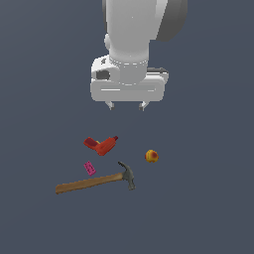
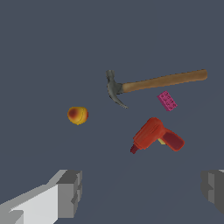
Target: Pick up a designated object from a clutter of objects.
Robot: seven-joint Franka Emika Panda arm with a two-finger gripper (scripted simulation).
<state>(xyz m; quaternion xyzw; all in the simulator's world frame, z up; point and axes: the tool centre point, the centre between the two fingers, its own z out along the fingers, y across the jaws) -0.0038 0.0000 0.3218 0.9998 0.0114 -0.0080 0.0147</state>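
The designated object, a small orange-yellow ball with red patches (image 1: pixel 152 156) (image 2: pixel 78 115), rests on the dark floor at the exterior view's right of the clutter. My gripper (image 1: pixel 127 105) (image 2: pixel 140 192) hangs high above the floor, open and empty, well apart from every object. Its grey fingertips (image 2: pixel 70 192) show wide apart in the wrist view. The clutter holds a wooden-handled hammer (image 1: pixel 94 181) (image 2: pixel 153 83), a red drill-shaped tool (image 1: pixel 101 145) (image 2: pixel 155 134) and a small pink toy brick.
The hammer's dark head (image 1: pixel 128 174) lies closest to the ball, a short gap away. The drill sits behind the hammer, the pink toy brick between them. A flat dark grey floor (image 1: pixel 208 208) surrounds everything.
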